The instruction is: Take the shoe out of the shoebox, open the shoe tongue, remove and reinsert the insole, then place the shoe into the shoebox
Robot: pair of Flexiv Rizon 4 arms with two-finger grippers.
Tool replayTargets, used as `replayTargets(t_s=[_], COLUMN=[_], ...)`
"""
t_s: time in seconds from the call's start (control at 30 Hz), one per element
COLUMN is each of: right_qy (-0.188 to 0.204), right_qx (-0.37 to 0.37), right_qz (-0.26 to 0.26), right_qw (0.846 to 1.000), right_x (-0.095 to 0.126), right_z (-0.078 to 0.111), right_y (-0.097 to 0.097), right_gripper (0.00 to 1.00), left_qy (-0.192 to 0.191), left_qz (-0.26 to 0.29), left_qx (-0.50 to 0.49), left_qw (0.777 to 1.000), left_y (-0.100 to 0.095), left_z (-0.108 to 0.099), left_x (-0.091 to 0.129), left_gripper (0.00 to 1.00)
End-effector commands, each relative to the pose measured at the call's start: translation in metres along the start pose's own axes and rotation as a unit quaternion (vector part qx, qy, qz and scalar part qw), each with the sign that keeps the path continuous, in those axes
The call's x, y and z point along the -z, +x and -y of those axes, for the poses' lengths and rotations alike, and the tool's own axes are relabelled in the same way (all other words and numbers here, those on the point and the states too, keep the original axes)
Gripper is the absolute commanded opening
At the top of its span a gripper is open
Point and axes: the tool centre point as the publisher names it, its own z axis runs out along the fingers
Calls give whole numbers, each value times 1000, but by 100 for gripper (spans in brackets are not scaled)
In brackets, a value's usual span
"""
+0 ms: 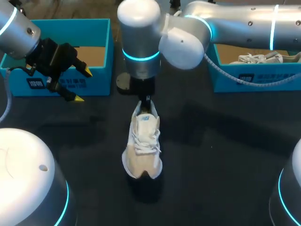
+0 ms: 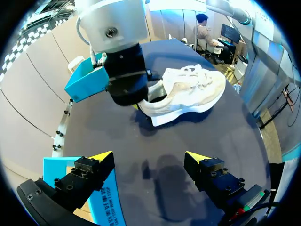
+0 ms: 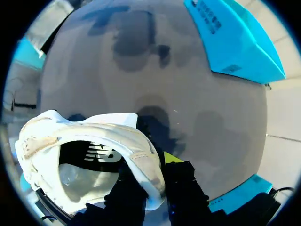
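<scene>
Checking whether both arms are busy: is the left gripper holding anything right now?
No, the left gripper is open and empty, and the shoe lies well ahead of it.

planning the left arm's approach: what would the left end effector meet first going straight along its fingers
Probably the bare table just short of the shoe; if it clears that, the shoe's heel, held by the right end effector. Depth is unclear.

shoe (image 1: pixel 142 141): cream mesh cloth, matt | shoebox (image 1: pixel 99 84): seemingly cardboard | table (image 1: pixel 225 150): smooth, matt
</scene>
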Motion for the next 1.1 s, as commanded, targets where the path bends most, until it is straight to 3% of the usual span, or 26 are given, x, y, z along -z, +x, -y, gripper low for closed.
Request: replayTargets(t_s=[0.03, 0.27, 0.6, 0.67, 0.9, 1.03, 1.1], right_qy=[-7, 12, 32, 52, 74, 66, 71], right_qx=[-1, 7, 40, 32, 29, 23, 20], right_qz=[-1, -1, -7, 8, 21, 41, 86], right_qw=[1000, 1000, 999, 998, 997, 997, 994], right_x=[40, 98, 154, 167, 187, 195, 199], right_z=[4, 20, 51, 61, 91, 103, 109], right_y=[-4, -13, -33, -39, -61, -72, -76], right_gripper=[0, 0, 0, 0, 0, 0, 0], left_qy=[-2, -2, -2, -2, -2, -2, -2], left_qz=[-1, -1, -1, -1, -1, -1, -1], left_qx=[0, 0, 0, 0, 0, 0, 0], left_qw=[1000, 1000, 1000, 1000, 1000, 1000, 1000], left_y=[0, 0, 0, 0, 0, 0, 0], left_z=[0, 0, 0, 0, 0, 0, 0], left_x=[0, 0, 0, 0, 0, 0, 0], left_gripper=[100, 100, 100, 100, 100, 100, 100])
